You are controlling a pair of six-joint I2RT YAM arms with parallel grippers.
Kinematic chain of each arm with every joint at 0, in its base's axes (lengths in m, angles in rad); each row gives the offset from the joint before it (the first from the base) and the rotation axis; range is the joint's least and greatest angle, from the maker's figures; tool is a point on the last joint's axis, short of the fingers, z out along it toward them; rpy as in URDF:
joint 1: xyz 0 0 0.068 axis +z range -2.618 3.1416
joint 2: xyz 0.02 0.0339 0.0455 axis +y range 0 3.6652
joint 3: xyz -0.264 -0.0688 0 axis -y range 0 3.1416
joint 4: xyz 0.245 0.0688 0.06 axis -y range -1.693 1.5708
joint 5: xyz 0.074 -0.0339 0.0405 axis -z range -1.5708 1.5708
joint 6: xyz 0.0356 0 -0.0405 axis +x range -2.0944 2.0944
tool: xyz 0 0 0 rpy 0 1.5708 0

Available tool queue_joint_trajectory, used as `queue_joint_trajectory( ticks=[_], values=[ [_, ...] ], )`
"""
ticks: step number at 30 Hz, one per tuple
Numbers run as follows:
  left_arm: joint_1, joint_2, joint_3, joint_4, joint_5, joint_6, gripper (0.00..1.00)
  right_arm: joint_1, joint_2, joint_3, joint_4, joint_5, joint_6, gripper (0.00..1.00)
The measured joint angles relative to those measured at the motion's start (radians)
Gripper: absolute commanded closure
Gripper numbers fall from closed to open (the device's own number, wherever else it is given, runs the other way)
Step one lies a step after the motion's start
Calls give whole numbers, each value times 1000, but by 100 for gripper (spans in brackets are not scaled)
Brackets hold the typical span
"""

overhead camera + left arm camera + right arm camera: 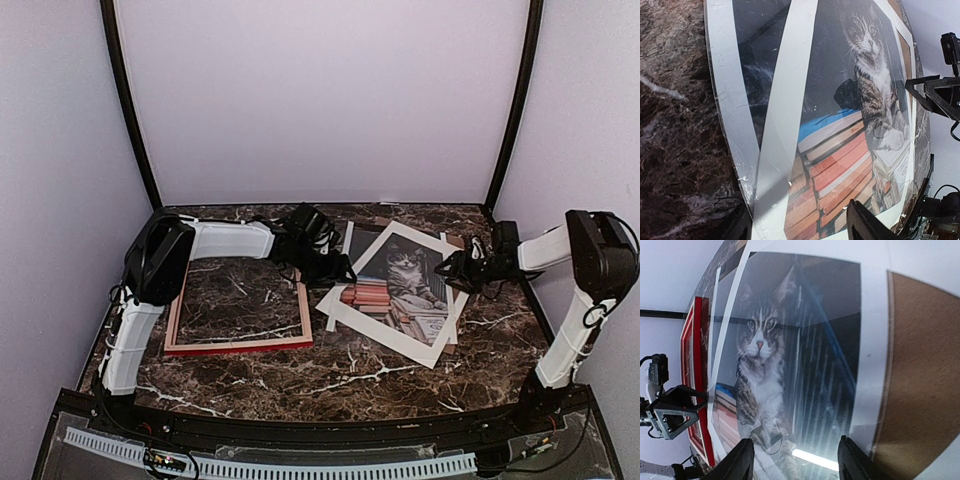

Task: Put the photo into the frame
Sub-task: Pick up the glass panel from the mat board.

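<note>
The red frame (240, 345) lies flat on the marble table at the left, with nothing inside it. The cat photo (400, 285), in a white mat, lies tilted at centre right under a glossy clear sheet. My left gripper (335, 268) is open at the photo's left edge. In the left wrist view the gripper (800, 210) spans the book part of the photo (840, 155). My right gripper (452, 268) is open at the photo's right edge. In the right wrist view the gripper (796, 441) hovers over the cat photo (765, 370), with the frame (694, 365) beyond it.
A brown backing board (920, 390) lies under the photo, and its corners show in the top view (455, 241). A second white strip (346, 238) lies by the photo's far left. Black poles and pale walls enclose the table.
</note>
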Motion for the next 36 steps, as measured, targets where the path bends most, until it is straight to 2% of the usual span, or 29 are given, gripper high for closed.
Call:
queue_joint_trajectory(
  ticks=[5, 15, 28, 36],
  values=[
    [0, 0, -8, 9, 2, -10, 40, 12, 4, -14, -5, -61, 3, 48],
    [28, -21, -107, 149, 72, -25, 46, 11, 6, -27, -4, -89, 3, 50],
    [60, -24, -143, 268, 183, -24, 40, 11, 6, -38, 7, -92, -5, 50],
    [64, -24, -143, 280, 206, -1, 30, 11, 6, -38, 6, -92, -12, 49]
  ],
)
